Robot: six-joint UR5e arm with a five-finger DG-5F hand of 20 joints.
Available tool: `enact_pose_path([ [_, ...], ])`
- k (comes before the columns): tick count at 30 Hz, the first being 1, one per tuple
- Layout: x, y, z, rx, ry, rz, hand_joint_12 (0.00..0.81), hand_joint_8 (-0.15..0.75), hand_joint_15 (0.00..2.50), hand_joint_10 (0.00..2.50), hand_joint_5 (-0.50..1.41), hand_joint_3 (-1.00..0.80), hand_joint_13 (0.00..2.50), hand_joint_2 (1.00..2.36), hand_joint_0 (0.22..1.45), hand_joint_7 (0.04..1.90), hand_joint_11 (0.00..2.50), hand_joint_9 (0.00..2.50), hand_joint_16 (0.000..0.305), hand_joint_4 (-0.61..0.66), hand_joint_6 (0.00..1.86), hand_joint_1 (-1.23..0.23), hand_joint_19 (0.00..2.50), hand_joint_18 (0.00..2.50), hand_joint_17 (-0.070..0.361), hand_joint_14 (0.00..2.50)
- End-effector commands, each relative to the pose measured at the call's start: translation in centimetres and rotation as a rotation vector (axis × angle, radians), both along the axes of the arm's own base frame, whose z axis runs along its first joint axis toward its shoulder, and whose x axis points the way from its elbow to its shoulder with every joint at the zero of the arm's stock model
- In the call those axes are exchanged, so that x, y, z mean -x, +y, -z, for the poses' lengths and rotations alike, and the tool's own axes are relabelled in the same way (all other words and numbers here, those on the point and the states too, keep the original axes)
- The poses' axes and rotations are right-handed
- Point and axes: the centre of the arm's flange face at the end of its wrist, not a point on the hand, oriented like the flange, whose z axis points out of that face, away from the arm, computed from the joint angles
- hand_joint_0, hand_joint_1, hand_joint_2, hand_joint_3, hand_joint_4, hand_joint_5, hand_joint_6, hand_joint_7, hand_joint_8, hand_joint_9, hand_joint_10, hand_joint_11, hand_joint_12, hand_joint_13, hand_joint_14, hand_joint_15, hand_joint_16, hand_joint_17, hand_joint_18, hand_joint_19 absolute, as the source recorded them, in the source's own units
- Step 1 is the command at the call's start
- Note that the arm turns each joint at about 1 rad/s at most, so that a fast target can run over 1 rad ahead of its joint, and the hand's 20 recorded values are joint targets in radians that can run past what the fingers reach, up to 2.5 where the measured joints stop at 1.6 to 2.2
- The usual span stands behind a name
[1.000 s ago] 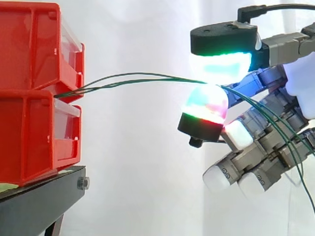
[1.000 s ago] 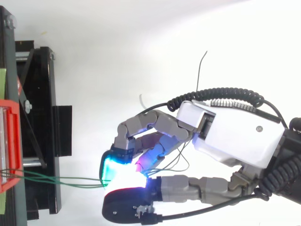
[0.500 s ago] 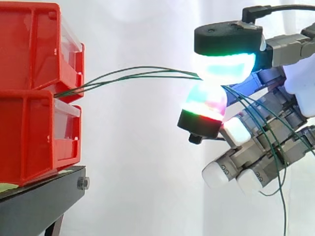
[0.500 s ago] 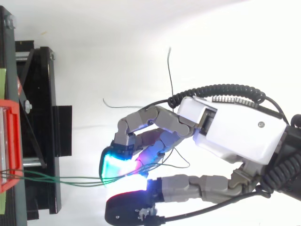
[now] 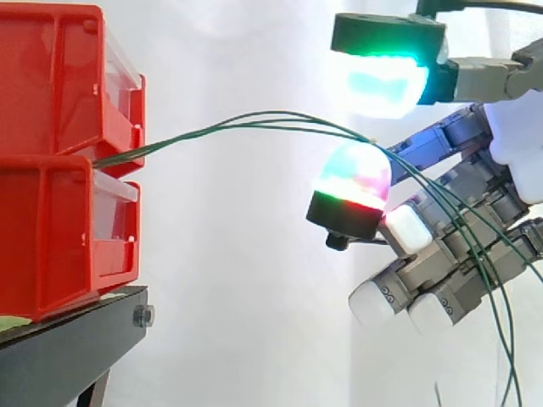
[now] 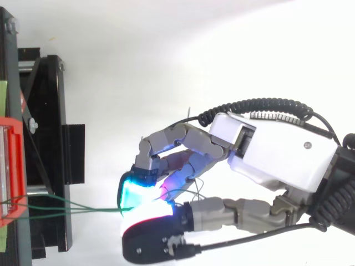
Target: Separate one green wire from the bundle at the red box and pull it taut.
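Robot hand (image 6: 272, 152) level from the right, thumb pad (image 5: 382, 85) apart above fingertip (image 5: 356, 174), green wires (image 5: 174, 140) draped over it.

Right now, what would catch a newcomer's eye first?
The hand at right, its glowing pads apart, with green wires draped over the lower one. The wires arc left to the stacked red bins on the black stand.

No legible txt, labels or nos. seen.
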Motion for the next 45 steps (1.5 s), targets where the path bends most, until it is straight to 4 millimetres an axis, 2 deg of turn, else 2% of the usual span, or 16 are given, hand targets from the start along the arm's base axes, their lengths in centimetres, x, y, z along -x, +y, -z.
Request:
enact_pose_path([
  [1,-0.01,-0.03,0.02,0.001,0.001,-0.001,0.347,0.265,0.31,0.02,-0.13,-0.5,0.69,1.0,0.55,1.07,0.48,1.07,0.05,0.12,0.9,-0.45,0.48,0.59,0.114,0.01],
  [5,0.01,-0.03,0.03,0.001,0.002,-0.001,0.344,0.263,0.32,0.02,-0.13,-0.29,0.69,1.01,0.58,1.13,0.48,1.08,0.05,0.11,0.9,-0.59,0.48,0.59,0.111,0.01],
  [8,-0.01,-0.02,-0.04,0.001,0.001,-0.001,0.375,0.29,0.31,0.01,-0.13,-0.18,0.71,1.01,0.59,1.1,0.48,1.08,0.057,0.11,0.91,-0.71,0.44,0.64,0.128,0.01],
  [11,0.01,-0.03,0.03,0.001,0.002,-0.001,0.366,0.282,0.31,0.01,-0.14,-0.15,0.69,1.01,0.6,1.09,0.48,1.05,0.055,0.06,0.92,-0.78,0.45,0.63,0.125,0.01],
  [16,0.0,-0.04,0.02,0.003,0.001,0.0,0.339,0.262,0.31,0.02,-0.15,-0.21,0.66,1.02,0.64,1.07,0.5,1.01,0.05,0.03,0.92,-0.83,0.46,0.59,0.112,0.01],
  [22,-0.03,-0.03,-0.05,0.001,-0.001,0.001,0.331,0.253,0.31,0.02,-0.15,-0.36,0.66,1.01,0.67,1.07,0.49,1.02,0.049,0.05,0.92,-0.84,0.45,0.59,0.109,0.01],
  [26,0.0,-0.04,0.02,0.001,0.001,0.001,0.332,0.248,0.31,0.02,-0.14,-0.48,0.67,1.0,0.64,1.07,0.49,1.03,0.048,0.09,0.92,-0.81,0.46,0.6,0.109,0.01],
  [28,-0.01,-0.15,0.02,0.001,0.001,0.002,0.334,0.251,0.31,0.02,-0.14,-0.5,0.67,1.0,0.61,1.06,0.49,1.04,0.048,0.11,0.91,-0.76,0.46,0.6,0.109,0.01],
  [32,0.0,-0.04,0.02,0.001,0.001,0.001,0.351,0.271,0.31,0.02,-0.13,-0.5,0.7,1.0,0.51,1.05,0.48,1.07,0.052,0.13,0.91,-0.55,0.46,0.63,0.117,0.01],
  [36,0.0,-0.04,0.02,0.001,0.001,0.001,0.352,0.267,0.33,0.02,-0.13,-0.5,0.7,1.0,0.53,1.07,0.47,1.08,0.051,0.13,0.9,-0.45,0.48,0.62,0.115,0.01],
  [39,-0.01,-0.15,0.02,0.001,0.001,0.002,0.338,0.257,0.33,0.02,-0.13,-0.4,0.7,1.01,0.59,1.1,0.49,1.08,0.049,0.11,0.9,-0.48,0.49,0.6,0.11,0.01],
  [41,0.04,-0.06,-0.08,0.001,0.001,0.001,0.342,0.262,0.33,0.02,-0.13,-0.29,0.7,1.01,0.58,1.13,0.49,1.08,0.049,0.11,0.9,-0.56,0.49,0.6,0.111,0.01],
  [45,0.0,-0.14,0.03,0.001,0.002,0.001,0.379,0.295,0.32,0.01,-0.13,-0.17,0.72,1.01,0.59,1.12,0.48,1.09,0.058,0.12,0.91,-0.7,0.45,0.66,0.129,0.01],
])
